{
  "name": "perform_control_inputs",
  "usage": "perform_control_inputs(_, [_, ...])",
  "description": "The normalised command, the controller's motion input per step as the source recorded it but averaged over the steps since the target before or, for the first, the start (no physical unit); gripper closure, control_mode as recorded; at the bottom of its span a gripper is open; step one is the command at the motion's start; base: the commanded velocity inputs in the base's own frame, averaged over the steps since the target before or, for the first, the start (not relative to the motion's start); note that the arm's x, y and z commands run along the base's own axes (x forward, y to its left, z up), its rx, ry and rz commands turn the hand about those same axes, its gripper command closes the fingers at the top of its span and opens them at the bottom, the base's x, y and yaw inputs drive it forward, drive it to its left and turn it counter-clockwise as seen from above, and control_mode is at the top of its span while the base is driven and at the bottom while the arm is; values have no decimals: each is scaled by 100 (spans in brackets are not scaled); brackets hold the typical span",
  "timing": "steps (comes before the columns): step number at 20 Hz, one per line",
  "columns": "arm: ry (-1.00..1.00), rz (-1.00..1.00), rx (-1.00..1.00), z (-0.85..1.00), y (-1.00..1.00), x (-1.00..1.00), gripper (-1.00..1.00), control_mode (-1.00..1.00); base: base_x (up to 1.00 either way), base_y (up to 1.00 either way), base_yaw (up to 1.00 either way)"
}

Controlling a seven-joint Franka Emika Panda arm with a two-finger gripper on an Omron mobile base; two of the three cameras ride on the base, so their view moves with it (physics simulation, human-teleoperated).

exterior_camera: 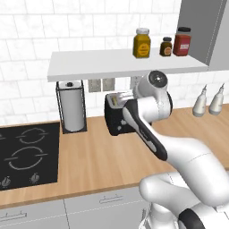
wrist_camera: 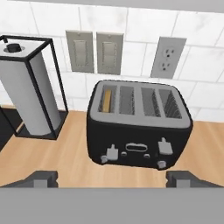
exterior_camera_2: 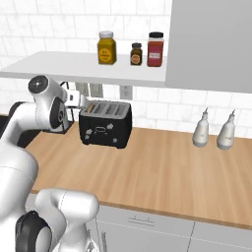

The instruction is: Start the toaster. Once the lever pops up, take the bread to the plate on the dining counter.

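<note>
White-tiled wall w/ a wood counter (exterior_camera: 98, 156) running along it, and a white shelf (exterior_camera: 120, 62) above carrying three jars (exterior_camera: 142, 43). You've got the toaster (wrist_camera: 139, 124) sitting on that counter against the wall, approx. centred in the hand view, its slots facing up and its two levers on the front face toward you. The bread (wrist_camera: 106, 100) stands on edge in the far-left slot (only its tan top edge shows). A paper towel roll (wrist_camera: 27, 94) in a black wire holder stands just left of the toaster, apart from it; a black cooktop (exterior_camera: 27, 154) lies further left. Two white bottles (exterior_camera_2: 215, 129) stand well off to the right. Your gripper (wrist_camera: 112, 178) hovers in front of the toaster, apart from it; fingers (wrist_camera: 43, 178) spread wide w/ nothing between them.
</note>
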Motion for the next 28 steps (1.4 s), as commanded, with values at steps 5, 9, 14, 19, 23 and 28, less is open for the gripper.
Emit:
perform_control_inputs(5, [-7,2,0,6,16,-11,-100,-100,0,0,0])
perform_control_inputs(9, [0,0,0,0,0,0,-100,-100,0,0,0])
perform_control_inputs(14, [0,0,0,0,0,0,-100,-100,0,0,0])
perform_control_inputs(19, [0,0,0,0,0,0,-100,-100,0,0,0])
perform_control_inputs(23, [0,0,0,0,0,0,-100,-100,0,0,0])
perform_control_inputs(28, [0,0,0,0,0,0,-100,-100,0,0,0])
